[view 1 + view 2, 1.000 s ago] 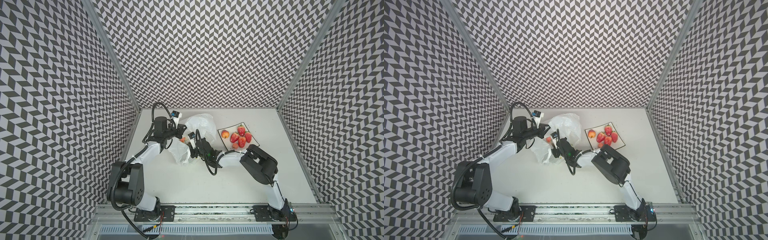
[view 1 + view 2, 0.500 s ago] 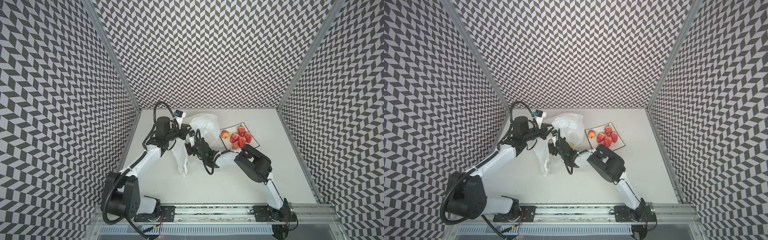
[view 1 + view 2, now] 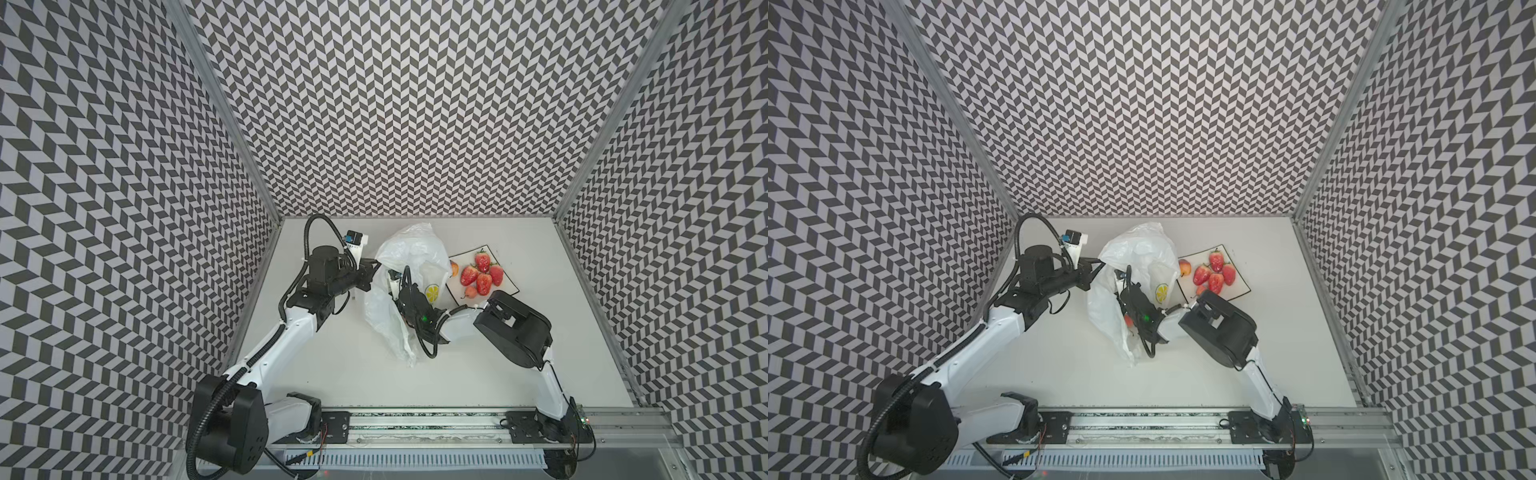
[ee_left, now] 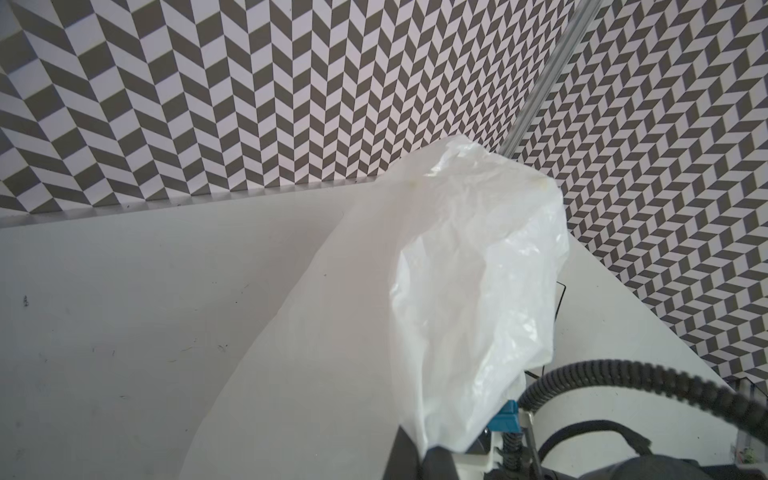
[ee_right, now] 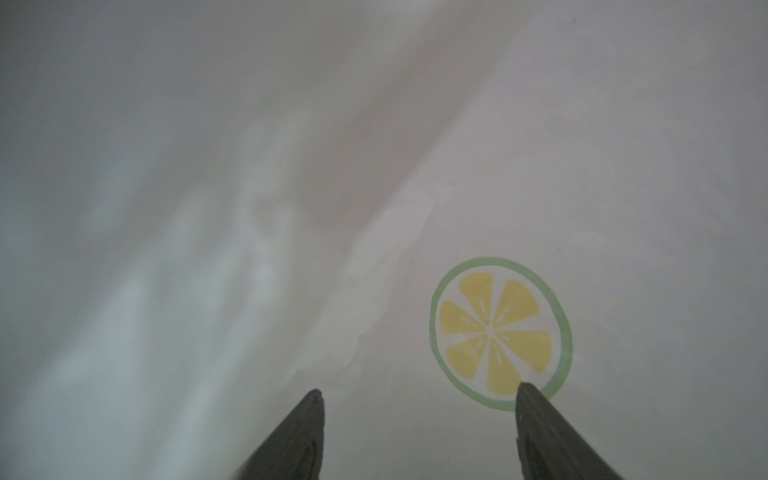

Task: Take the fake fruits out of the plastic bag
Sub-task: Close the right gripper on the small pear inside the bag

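right gripper (image 5: 419,389) newly wide (inside plastic bag (image 3: 409,249))

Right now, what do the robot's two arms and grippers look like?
The left arm and right arm are glossy white links with chunky black joints. A ribbed black hose loops over the left one; a thin black cable and a small green light sit near the right wrist. The right gripper has two dark tapering fingers.
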`<state>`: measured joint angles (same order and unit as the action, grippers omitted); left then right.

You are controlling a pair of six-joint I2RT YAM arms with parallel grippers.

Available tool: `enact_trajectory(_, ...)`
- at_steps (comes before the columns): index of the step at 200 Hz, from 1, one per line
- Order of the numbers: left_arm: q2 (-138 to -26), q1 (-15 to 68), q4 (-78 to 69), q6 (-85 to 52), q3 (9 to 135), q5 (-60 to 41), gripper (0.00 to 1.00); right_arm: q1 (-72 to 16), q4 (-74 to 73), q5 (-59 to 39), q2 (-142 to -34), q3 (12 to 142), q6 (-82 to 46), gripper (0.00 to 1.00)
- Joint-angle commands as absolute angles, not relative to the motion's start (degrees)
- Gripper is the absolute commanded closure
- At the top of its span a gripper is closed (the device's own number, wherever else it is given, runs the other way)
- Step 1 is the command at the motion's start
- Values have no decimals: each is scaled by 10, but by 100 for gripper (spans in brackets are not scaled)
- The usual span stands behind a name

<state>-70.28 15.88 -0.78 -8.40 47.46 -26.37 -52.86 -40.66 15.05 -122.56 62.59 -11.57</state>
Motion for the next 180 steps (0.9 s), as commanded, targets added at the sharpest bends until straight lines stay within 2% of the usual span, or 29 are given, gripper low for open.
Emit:
enact_trajectory(1,-706,153,-2,-67,475,-262,100,-523,-419,142,-1187,611,-119,31)
enact_trajectory(65,-723,148,-4,-40,482,-265,100,-519,-270,-63,-1109,590,-81,39)
enact_trajectory(114,-725,148,-10,-41,479,-269,100,-519,-224,-81,-1134,587,-68,45)
enact_trajectory(180,-717,147,-7,-41,475,-265,100,-523,-208,-95,-1155,594,-58,47)
